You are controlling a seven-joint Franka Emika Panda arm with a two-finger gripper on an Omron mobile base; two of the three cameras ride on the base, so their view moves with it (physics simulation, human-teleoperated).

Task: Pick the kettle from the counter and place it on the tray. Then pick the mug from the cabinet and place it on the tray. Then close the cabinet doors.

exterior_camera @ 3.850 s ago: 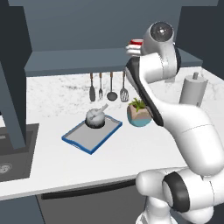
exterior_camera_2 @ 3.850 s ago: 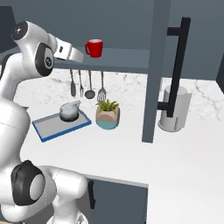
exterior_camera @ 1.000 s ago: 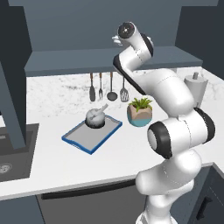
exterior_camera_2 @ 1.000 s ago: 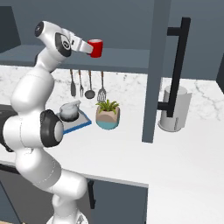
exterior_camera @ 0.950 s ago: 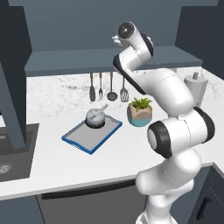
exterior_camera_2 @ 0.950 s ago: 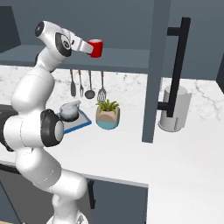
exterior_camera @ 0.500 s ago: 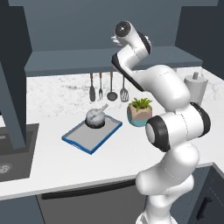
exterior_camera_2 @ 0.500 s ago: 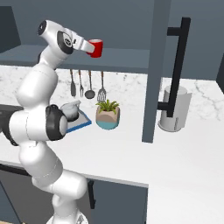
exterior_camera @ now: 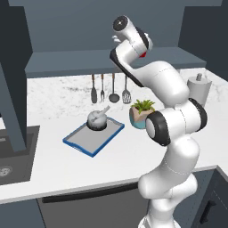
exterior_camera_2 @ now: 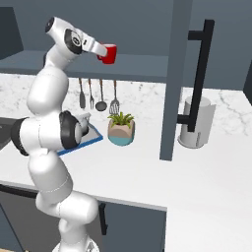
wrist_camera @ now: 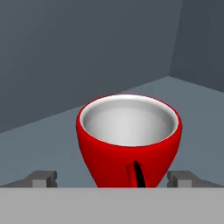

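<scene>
Second step in hand, judging by the kettle already sitting on the tray down on the counter, well below the pincer. Pincer spread wide and holding nothing, red mug upright on the cabinet shelf right between its two fingertips, handle facing the hand. Next, probably: close squarely on the mug, lift clear, swing down toward the tray
</scene>
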